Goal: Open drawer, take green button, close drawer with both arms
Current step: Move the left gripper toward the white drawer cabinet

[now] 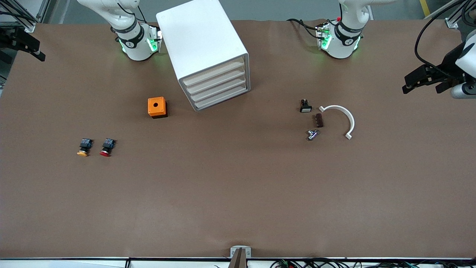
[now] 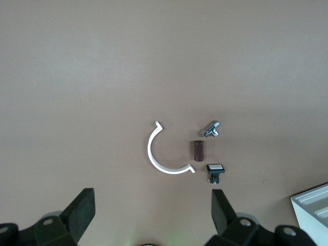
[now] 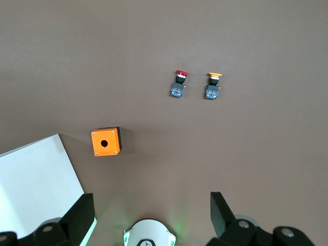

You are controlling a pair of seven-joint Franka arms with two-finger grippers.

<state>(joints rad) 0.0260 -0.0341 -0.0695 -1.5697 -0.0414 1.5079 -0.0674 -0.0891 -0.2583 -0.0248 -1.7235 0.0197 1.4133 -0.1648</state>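
The drawer (image 1: 219,88), one of four alike, sits shut in the white cabinet (image 1: 200,41) on the brown bench (image 1: 238,193). Its plain front faces the front camera and is turned a little toward my left arm's end; its long axis runs across that front. In the front view my left hand (image 1: 422,80) hangs at the edge of the bench at my left arm's end, my right hand (image 1: 26,46) at the other edge, both well apart from the cabinet. The cabinet stands closer to my right arm's base. No green button shows; I judge it lies inside a drawer.

From my left wrist, the fingers (image 2: 82,210) stand apart and empty above a white curved clip (image 2: 163,154), with a corner of the cabinet at the frame's edge.

From my right wrist, the fingers (image 3: 77,218) stand apart and empty above an orange box (image 3: 105,142), with the red-capped button (image 3: 178,84) and the yellow-capped button (image 3: 212,85) past it.
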